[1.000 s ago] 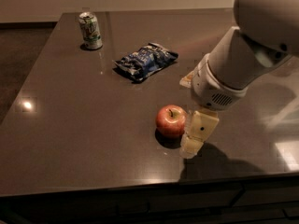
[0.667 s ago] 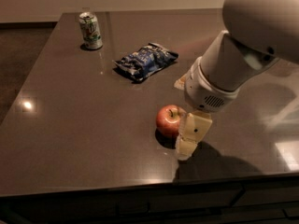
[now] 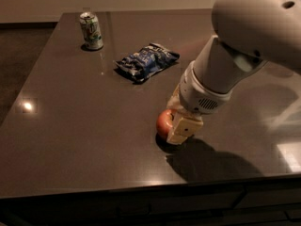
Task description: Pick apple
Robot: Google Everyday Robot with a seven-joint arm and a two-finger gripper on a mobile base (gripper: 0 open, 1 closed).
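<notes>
The apple (image 3: 162, 123) is small, round and red with an orange blush, and it sits on the dark table (image 3: 70, 126) near the front middle. My gripper (image 3: 176, 129), cream-coloured at the end of a big white arm, is down at the apple and covers its right side. Only the apple's left part shows. I cannot see how far the gripper reaches around it.
A blue crinkled snack bag (image 3: 146, 60) lies behind the apple, toward the middle of the table. A green and white soda can (image 3: 91, 30) stands at the far left corner. The table's front edge runs well below the apple.
The arm has moved left and down onto the apple. The gripper was beside the apple's right side and now covers its right half. The apple has stayed in place.
</notes>
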